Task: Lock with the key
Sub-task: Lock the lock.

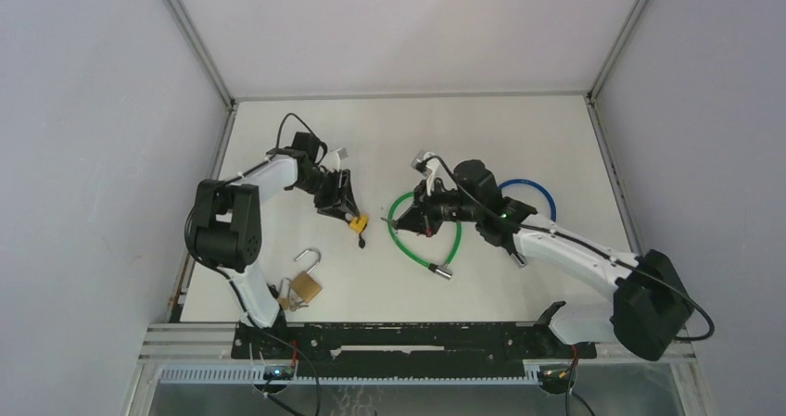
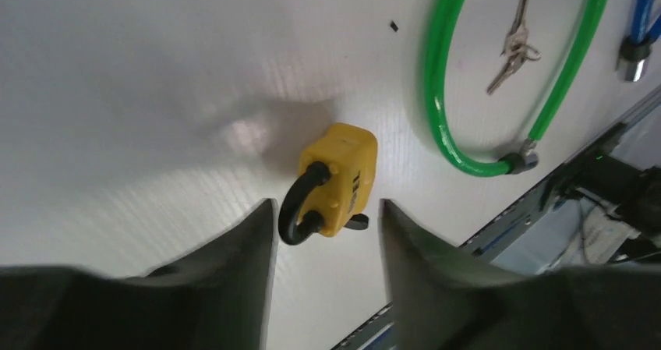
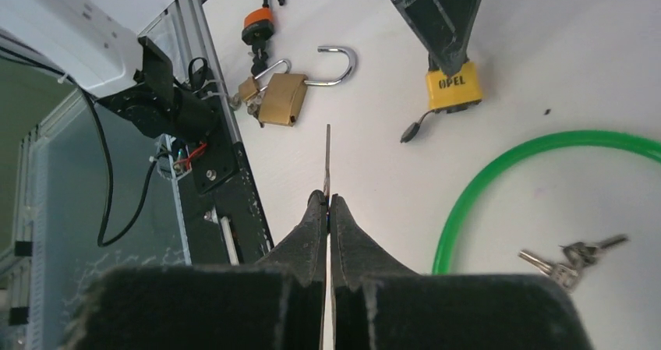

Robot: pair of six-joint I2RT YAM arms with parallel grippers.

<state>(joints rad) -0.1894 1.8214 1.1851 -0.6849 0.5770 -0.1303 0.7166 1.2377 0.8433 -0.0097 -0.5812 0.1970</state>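
- A white table (image 1: 519, 138) is seen from above, with two robot arms reaching in from its near edge.
- A small yellow padlock (image 2: 343, 175) lies flat, left of the table's middle and just left of a green cable loop (image 2: 436, 77).
- The left gripper (image 2: 327, 206) is poised over this padlock with its jaws parted. The black shackle end lies between the fingertips, and no clear contact is seen, so nothing is held.
- The right gripper (image 3: 328, 202) is pressed fully shut on a thin key (image 3: 327, 159). The key is seen edge-on, jutting past the fingertips and pointing towards the left side of the table.
- The key is held above the green loop, near the yellow padlock but not touching it.
- A spare bunch of keys (image 3: 573, 258) lies inside the green loop.
- A brass padlock (image 3: 282, 99) with its shackle swung open lies at the near left. An orange padlock (image 3: 258, 24) lies just beside it, and a blue cable (image 1: 542, 192) lies to the right.
- The yellow padlock is judged small, rigid and fairly dense, with a smooth casing likely to slide on the slick table.
- It is best clamped across its flat sides, leaving the keyhole end free.
- The key is stiff but thin and may twist in the grip, so it should be lined up squarely with the keyhole.
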